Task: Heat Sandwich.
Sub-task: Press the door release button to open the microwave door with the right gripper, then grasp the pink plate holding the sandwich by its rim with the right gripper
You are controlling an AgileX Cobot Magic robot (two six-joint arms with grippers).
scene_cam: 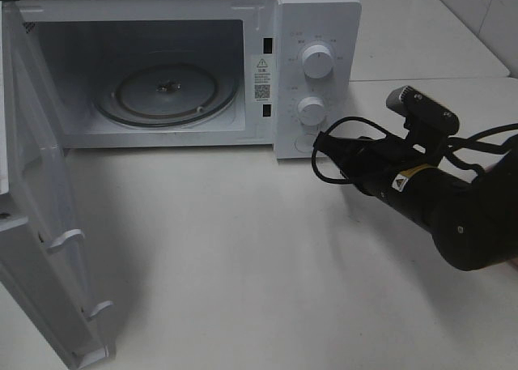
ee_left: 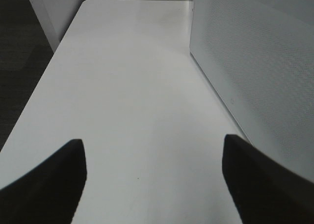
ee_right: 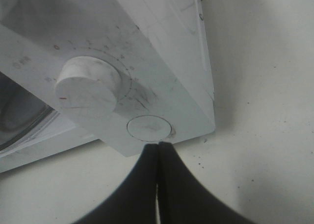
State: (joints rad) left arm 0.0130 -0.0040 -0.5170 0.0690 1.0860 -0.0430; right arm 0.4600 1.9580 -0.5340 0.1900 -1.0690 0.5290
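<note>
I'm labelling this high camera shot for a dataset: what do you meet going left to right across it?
open white microwave door → round glass turntable → two white round control knobs → black right robot arm

- microwave (scene_cam: 320, 18): white, upright, at the table's back edge
- door (scene_cam: 40, 224): swung wide open on the left side
- glass turntable (scene_cam: 166, 95): round, lying flat in the cavity
- two round knobs (scene_cam: 316, 61): on the right panel

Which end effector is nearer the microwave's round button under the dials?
Right. The right end effector, shut, has its tips at the edge of the button. The left end effector, open, hangs over the table beside a perforated panel, with the button out of its view.
</note>
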